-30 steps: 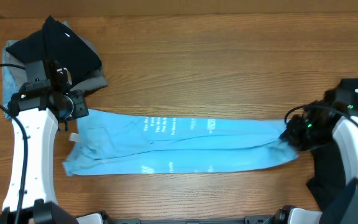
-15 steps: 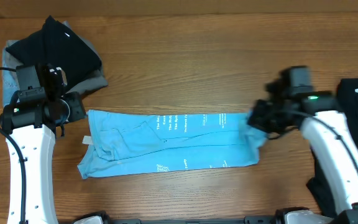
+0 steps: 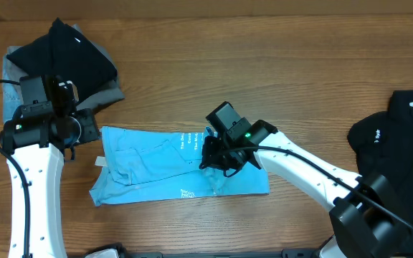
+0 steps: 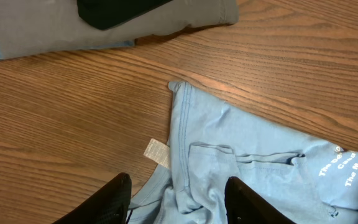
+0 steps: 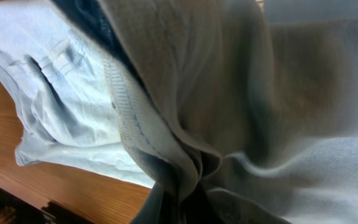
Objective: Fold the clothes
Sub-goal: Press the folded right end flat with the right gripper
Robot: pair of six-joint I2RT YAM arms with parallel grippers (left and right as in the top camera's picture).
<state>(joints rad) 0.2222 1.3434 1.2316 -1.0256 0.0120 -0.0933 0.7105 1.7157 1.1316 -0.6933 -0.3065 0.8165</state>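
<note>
Looking like mid fold-over. Holding the right-hand end of the T-shirt (image 3: 156, 168) in the right gripper (image 3: 217, 159), fingers clamped together on a bunched wad of blue cloth, above the band's middle, just beside the white lettering (image 3: 192, 141).

Working with a shirt lying as a narrow band on the table (image 3: 278, 79), left of centre toward the front edge, tag end to the left. Hovering the left gripper (image 4: 179, 202) at that tag end, fingers apart and gripping nothing, with the neck tag (image 4: 156, 151) just beside them. Not touching cloth with the tips.

Doing it well, as a judgement:
- Travelling low and straight along the band's axis, not drifting toward the dark garments (image 3: 70, 50) at back left.
- Aiming for a landing near the band's middle.
- Keeping the open left fingers above the left end, not pinning it.
- Watching the wad in the grip: looking creased in the right wrist view, and risking lower layers getting dragged along.
- Releasing only once flat, then smoothing.
- Staying clear of the black garment (image 3: 400, 129) at far right.
</note>
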